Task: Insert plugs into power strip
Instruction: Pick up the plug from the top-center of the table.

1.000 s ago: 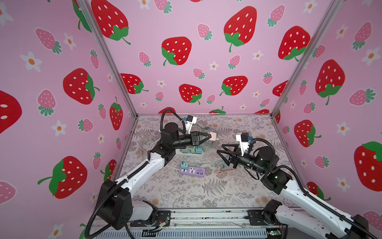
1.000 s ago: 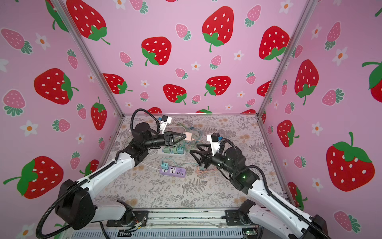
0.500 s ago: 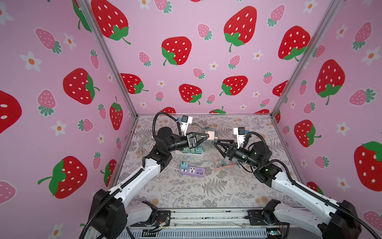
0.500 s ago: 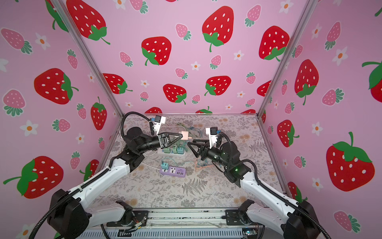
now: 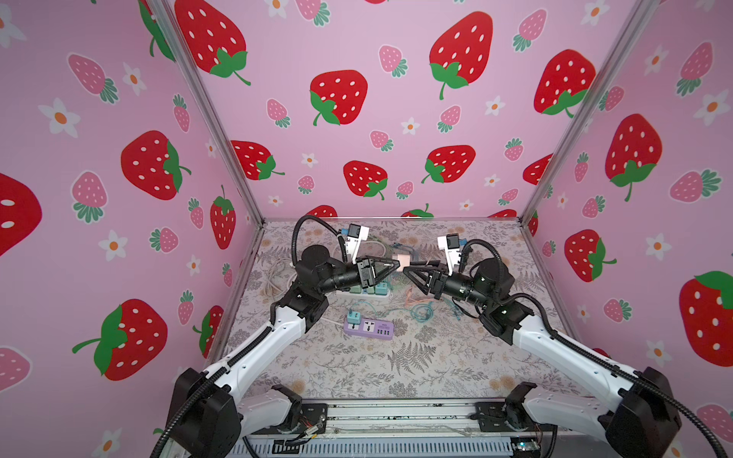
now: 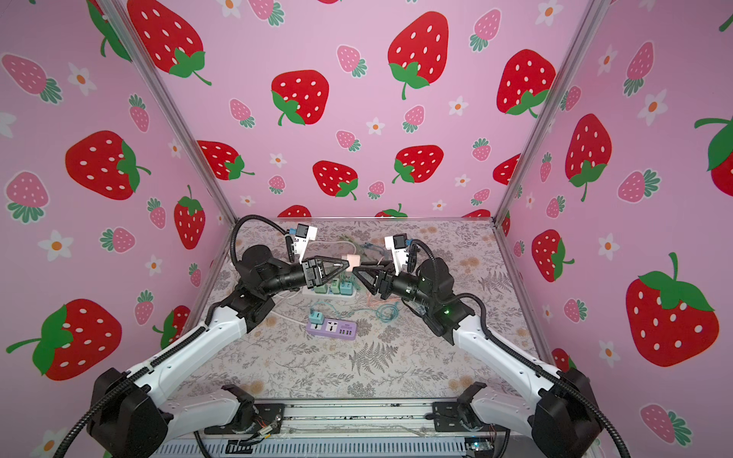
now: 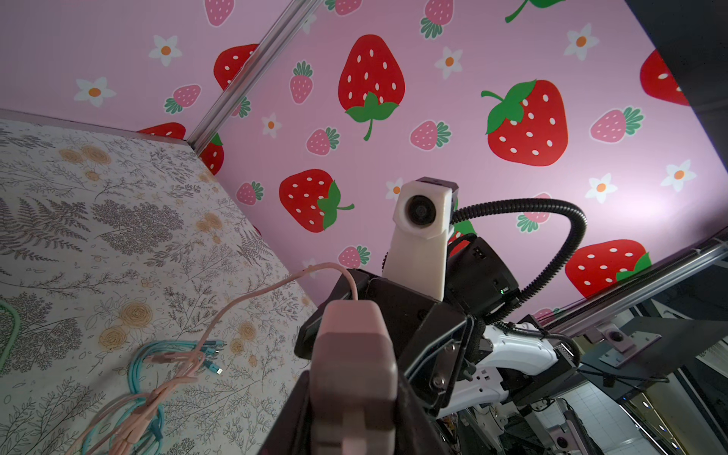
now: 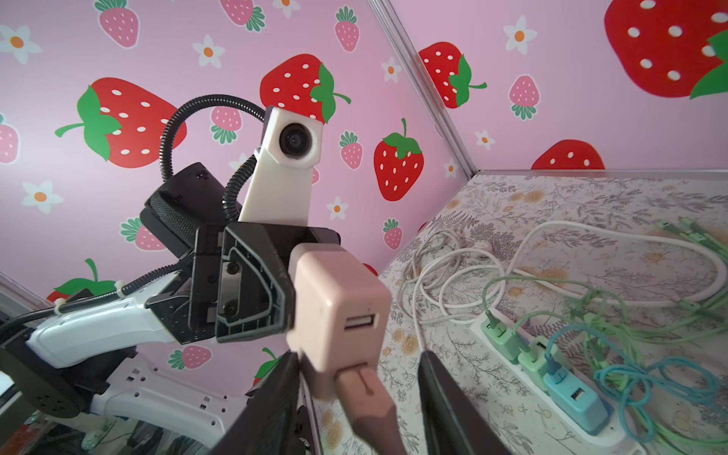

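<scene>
Both top views: bright, even, diffuse light from above. No hard shadows, only faint soft ones under the arms (image 5: 277, 341) on the floral mat (image 5: 416, 357). Wide-angle lens: corner posts (image 5: 206, 119) lean outward and the wall print stretches toward the frame edges. Focus is sharp throughout. Left wrist view: dimmer; the peach-pink plug (image 7: 354, 354) sits close to the lens, soft and shadowed; pale glare patch on the pink wall (image 7: 650, 205). Right wrist view: plug face sharp; the cable connector (image 8: 366, 398) nearest the lens is blurred and dark.
</scene>
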Controlling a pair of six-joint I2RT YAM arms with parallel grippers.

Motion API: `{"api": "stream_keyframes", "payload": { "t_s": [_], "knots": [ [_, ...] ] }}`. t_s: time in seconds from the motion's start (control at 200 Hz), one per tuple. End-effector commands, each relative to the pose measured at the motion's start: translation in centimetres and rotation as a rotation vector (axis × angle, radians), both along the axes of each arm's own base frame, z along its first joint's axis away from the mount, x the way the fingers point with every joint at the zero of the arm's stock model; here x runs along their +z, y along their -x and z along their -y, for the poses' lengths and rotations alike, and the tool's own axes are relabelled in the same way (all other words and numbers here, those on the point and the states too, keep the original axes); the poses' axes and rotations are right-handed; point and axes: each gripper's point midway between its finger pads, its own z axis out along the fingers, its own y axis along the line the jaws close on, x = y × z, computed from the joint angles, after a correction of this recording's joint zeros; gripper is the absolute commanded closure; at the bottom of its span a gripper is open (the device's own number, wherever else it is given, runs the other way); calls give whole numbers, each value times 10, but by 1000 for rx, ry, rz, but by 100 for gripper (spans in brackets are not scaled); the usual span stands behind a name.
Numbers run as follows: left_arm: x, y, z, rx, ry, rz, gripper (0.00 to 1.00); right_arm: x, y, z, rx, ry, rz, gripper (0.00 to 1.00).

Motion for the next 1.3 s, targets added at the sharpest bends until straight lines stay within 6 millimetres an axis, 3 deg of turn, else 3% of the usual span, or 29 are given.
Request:
{"api": "stream_keyframes", "payload": {
  "t_s": [0.0,0.335,0.515,0.61,0.805,0.88,0.99,1.07,1.296],
  "knots": [
    [2,6,2,-22,7,25,100,31,12,-3,73,-82,72,54],
    [-5,8,5,-40,2,11,100,42,16,-7,116,-116,87,61],
    [-7,8,5,-37,4,9,100,43,18,-7,124,-124,87,71],
    [-7,8,5,-38,2,6,100,44,18,-5,115,-129,94,81],
    [-11,9,5,-40,-6,-6,100,47,20,-3,117,-141,105,85],
    [-12,8,5,-39,-10,-12,96,47,21,-2,115,-143,111,87],
    [-12,9,5,-38,-15,-9,95,45,20,-3,116,-138,109,87],
    [-11,11,4,-40,-16,5,100,46,21,-4,125,-149,102,79],
    [-12,18,5,-74,-3,28,100,56,25,-4,157,-202,103,73]
  ]
}}
